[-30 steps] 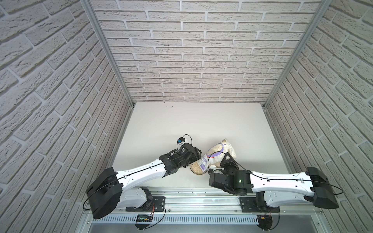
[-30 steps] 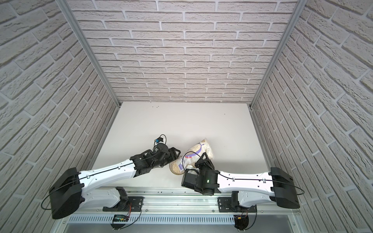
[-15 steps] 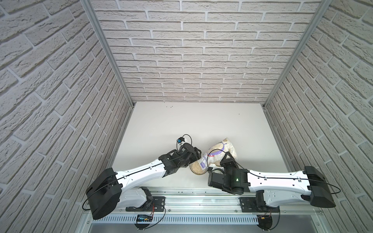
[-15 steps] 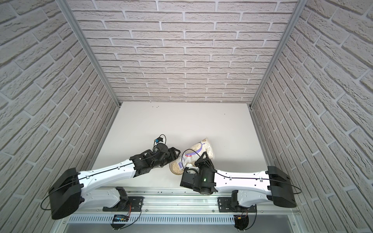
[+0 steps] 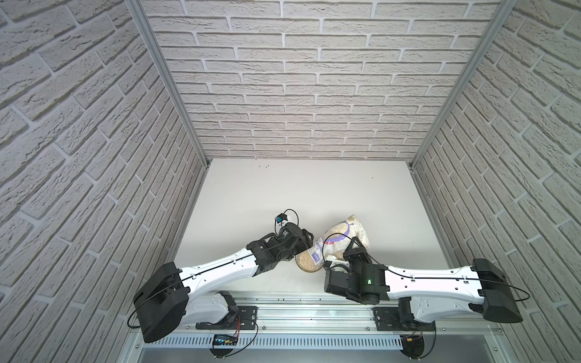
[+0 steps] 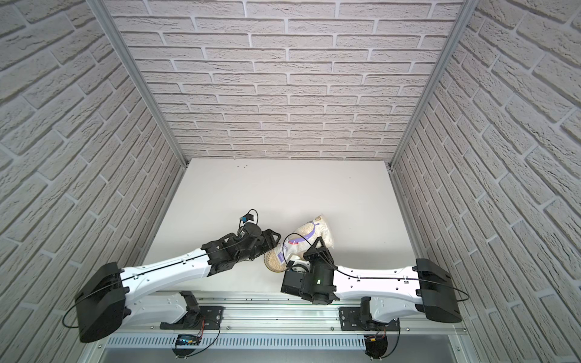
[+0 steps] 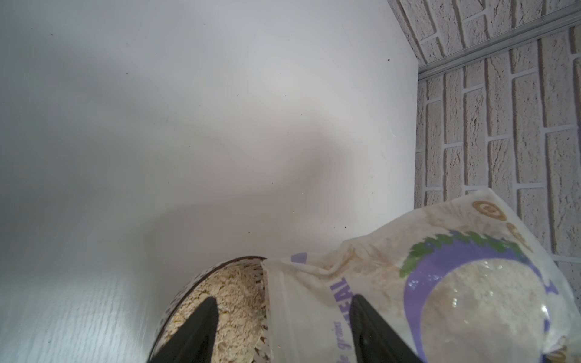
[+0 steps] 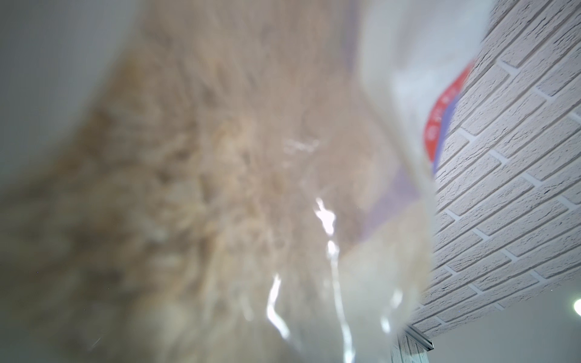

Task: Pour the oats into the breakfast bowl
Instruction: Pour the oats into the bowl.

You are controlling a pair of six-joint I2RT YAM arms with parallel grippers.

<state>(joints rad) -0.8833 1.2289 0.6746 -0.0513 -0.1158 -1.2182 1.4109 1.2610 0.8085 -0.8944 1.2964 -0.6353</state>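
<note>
Bowl: breakfast bowl (image 7: 171,309) stands on the white bench (image 7: 188,125), near its front edge and between the two arms' wrists. It has a dark rim and a speckled outer wall.
Contents: oats (image 7: 232,292) heaped in the bowl, close to the rim.
Pouch: oats pouch (image 5: 342,234) is tilted. Its open mouth is down over the bowl's rim on the right arm's side, and its far end is raised toward the back and right. Pale flakes show through the clear plastic.
Right gripper (image 5: 334,255): closed narrow on the pouch's body from the near side, just beside the bowl.
Right wrist view: blurred, filled by the pouch, with a red and purple label edge.
Left gripper (image 7: 282,298): jaws wide apart. One black finger (image 7: 201,327) lies before the oats in the bowl, the other before the pouch near its mouth. I cannot tell whether either touches.
</note>
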